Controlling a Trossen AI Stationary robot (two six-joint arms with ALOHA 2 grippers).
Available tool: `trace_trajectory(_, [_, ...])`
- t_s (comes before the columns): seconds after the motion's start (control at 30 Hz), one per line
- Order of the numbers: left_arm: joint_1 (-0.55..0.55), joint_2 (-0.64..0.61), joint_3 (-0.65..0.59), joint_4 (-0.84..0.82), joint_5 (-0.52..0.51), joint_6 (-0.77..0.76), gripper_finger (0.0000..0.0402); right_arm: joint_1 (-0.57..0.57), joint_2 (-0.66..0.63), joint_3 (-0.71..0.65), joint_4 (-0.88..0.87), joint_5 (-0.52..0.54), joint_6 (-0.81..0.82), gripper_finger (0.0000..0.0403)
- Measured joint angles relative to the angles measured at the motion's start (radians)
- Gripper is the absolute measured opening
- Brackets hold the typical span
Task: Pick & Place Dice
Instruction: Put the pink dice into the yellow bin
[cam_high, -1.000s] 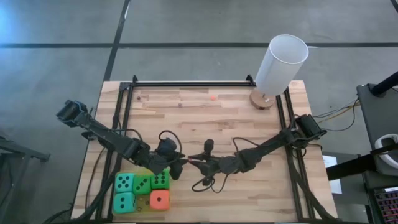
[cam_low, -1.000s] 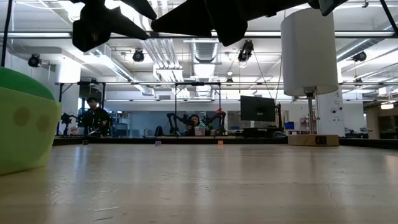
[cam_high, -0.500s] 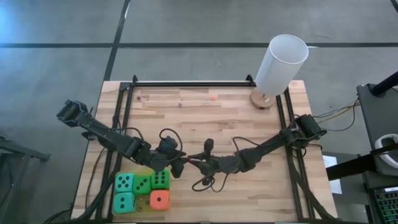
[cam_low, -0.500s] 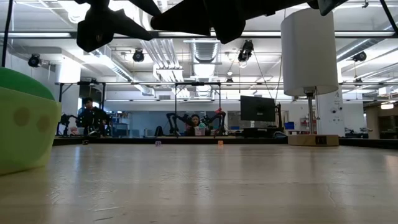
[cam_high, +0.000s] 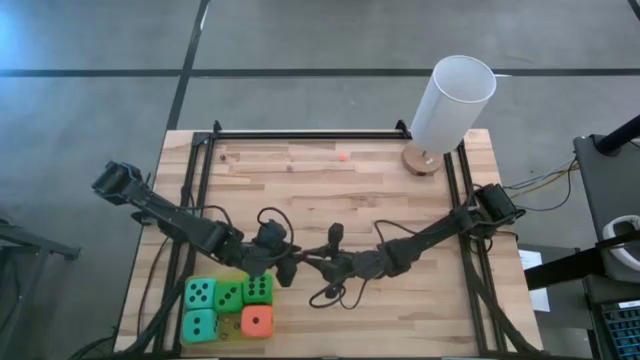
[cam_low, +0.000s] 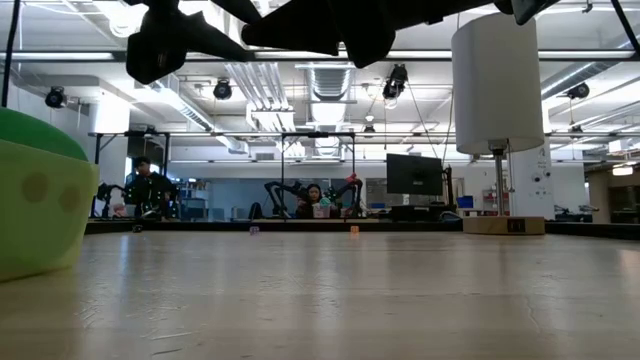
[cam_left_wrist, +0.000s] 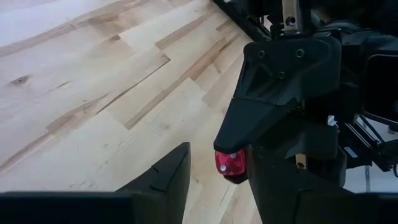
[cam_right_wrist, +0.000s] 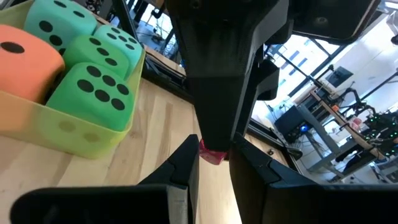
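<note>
Nearest, at the left front corner of the worktop: a yellow-green tray holding all five dice, namely two teal, two green and one orange-red, packed side by side and touching. Probably light and spongy, likely to give under pressure. Best taken across two opposite flat faces, squarely, with only a mild squeeze. Little room between neighbours, so should be easiest to start with an outer cube from above.

Just beyond the tray, above mid-worktop: left arm and right arm meeting tip to tip, clear of the dice. Right jaws pinching a small red piece, too small to identify. Left jaws set around the same piece; cannot tell whether pressing on it or standing loose.

Farthest, at the back right corner: a tall white cylinder on a round wooden base, well apart from everything else.
</note>
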Motion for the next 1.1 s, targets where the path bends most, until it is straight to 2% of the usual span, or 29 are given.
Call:
trace_trajectory(0.4, [0.019,0.026,0.002,0.040,0.045,0.003,0.0128,0.000,0.002,0.000,-0.001,0.002,0.000,0.0061])
trace_trajectory(0.67, [0.019,0.024,0.002,0.041,0.045,0.000,0.0077,0.000,0.002,0.000,0.000,0.003,0.001,0.0062])
trace_trajectory(0.83, [0.019,0.024,0.002,0.039,0.045,0.001,0.0054,-0.002,0.002,0.000,0.000,0.003,0.010,0.0082])
trace_trajectory(1.1, [0.021,0.025,0.002,0.037,0.045,0.003,0.0059,-0.002,0.000,0.002,-0.001,-0.002,0.011,0.0131])
